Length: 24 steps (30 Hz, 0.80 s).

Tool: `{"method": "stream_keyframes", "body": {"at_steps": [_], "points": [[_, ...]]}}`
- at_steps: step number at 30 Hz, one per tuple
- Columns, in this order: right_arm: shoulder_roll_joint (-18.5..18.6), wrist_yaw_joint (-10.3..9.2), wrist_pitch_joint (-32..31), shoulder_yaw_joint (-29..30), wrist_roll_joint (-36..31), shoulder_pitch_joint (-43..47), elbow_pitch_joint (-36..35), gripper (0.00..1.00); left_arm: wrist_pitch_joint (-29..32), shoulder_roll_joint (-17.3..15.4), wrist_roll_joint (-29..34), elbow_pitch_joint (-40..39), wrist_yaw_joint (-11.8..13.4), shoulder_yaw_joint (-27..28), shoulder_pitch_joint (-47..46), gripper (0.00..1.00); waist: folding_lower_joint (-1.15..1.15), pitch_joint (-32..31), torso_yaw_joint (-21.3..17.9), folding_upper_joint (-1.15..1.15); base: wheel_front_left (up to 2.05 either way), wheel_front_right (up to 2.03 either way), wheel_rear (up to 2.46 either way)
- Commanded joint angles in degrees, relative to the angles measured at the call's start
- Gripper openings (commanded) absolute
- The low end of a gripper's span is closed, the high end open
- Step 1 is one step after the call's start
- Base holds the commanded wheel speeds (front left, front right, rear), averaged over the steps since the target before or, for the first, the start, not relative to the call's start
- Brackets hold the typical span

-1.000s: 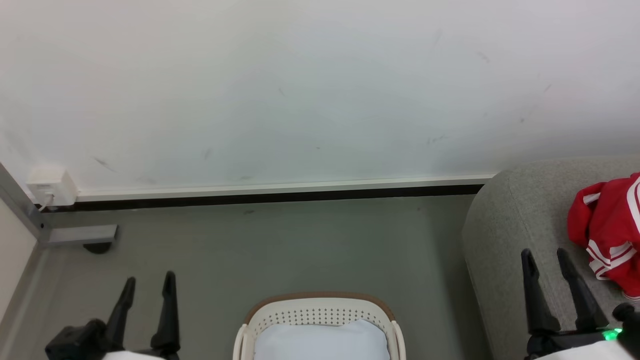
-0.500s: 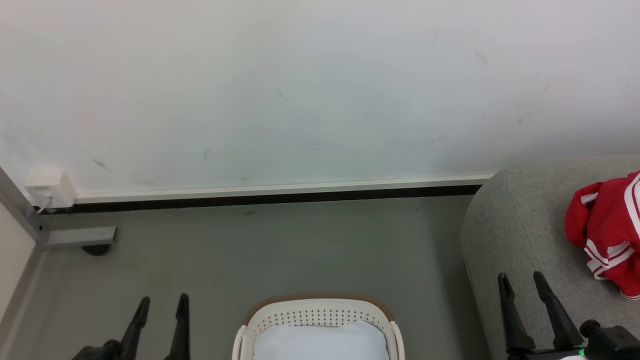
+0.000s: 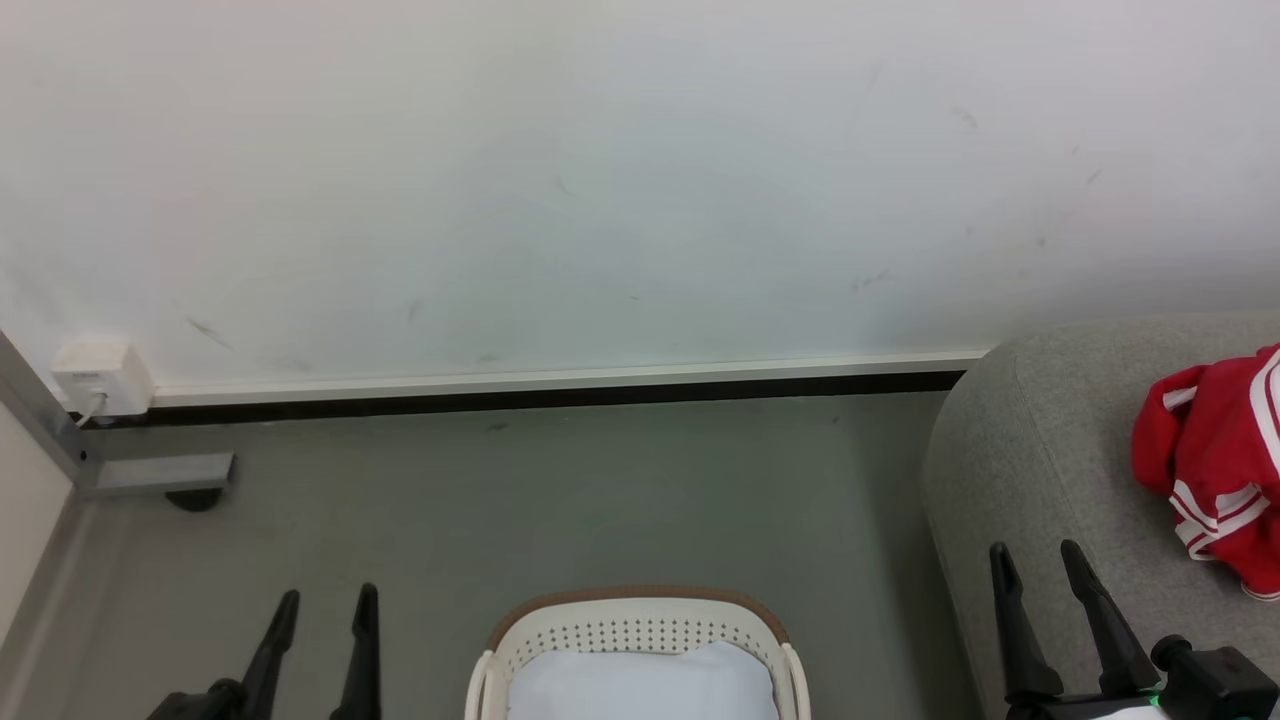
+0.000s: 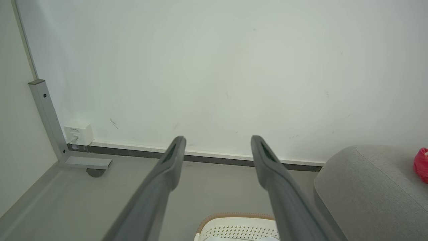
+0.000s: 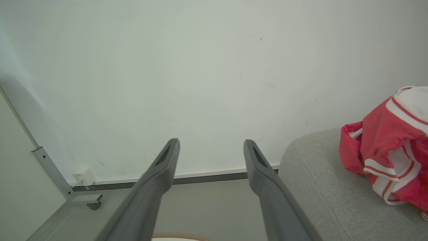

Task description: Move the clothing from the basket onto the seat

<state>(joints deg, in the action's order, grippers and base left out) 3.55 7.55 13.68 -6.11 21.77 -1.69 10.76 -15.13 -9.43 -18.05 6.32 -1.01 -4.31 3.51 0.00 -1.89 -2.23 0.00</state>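
The red clothing (image 3: 1220, 465) with white stripes lies bunched on the light-grey seat (image 3: 1040, 470) at the right; the right wrist view shows the clothing (image 5: 391, 150) on the seat (image 5: 334, 201) too. The cream basket (image 3: 640, 630) with a brown rim stands at the bottom centre, holding only a pale bluish-white pad (image 3: 640, 685). My left gripper (image 3: 325, 598) is open at the lower left, over the floor. My right gripper (image 3: 1035, 553) is open at the lower right, over the seat's left edge, left of the clothing. Both hold nothing.
A white wall with a dark baseboard (image 3: 550, 392) runs behind. A white socket box (image 3: 100, 375) and a grey metal frame foot (image 3: 150, 470) sit at the far left. Grey floor (image 3: 560, 500) lies between basket and wall.
Both grippers have drawn back toward the bottom edge over the last second, the right one away from the clothing. The clothing and basket stay put.
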Motion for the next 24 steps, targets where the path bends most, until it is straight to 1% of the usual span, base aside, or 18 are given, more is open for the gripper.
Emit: {"method": "stream_keyframes", "body": {"at_steps": [1, 15, 16, 19, 24], "points": [[-0.1, -0.13, 0.1, 0.0, 0.2, -0.5, 0.0, 1.00, 0.0, 0.4, 0.9, 0.1, -0.5, 0.6, -0.3, 1.00, 0.00, 0.0, 0.0, 0.00, 0.00, 0.00, 0.00], [-0.4, -0.13, -0.6, -0.5, 0.7, -0.2, -0.4, 1.00, 0.0, 2.2, 3.1, 0.9, -2.8, 3.1, -0.6, 1.00, 0.00, 0.1, 0.0, 0.00, 0.00, 0.00, 0.00], [-0.3, 0.00, -0.6, -0.6, 0.0, -0.1, 0.0, 0.00, 0.0, 2.1, 2.7, 0.9, -2.7, 2.8, -0.1, 0.00, 0.00, 0.1, 0.0, 0.00, 0.00, 0.00, 0.00], [-0.4, 0.00, -0.6, -0.8, 0.1, 1.1, 1.4, 0.00, 0.1, 2.6, 2.6, 2.4, -2.7, 2.4, 0.6, 0.00, 0.00, 0.1, 0.0, 0.00, 0.00, 0.00, 0.00], [-0.2, 0.00, -1.7, -0.2, 4.9, 0.9, 1.5, 0.00, 1.7, 2.9, -2.4, 3.2, -2.9, 3.2, -0.3, 0.00, 0.00, 0.1, 0.1, 0.00, 0.00, 0.00, 0.00]]}}
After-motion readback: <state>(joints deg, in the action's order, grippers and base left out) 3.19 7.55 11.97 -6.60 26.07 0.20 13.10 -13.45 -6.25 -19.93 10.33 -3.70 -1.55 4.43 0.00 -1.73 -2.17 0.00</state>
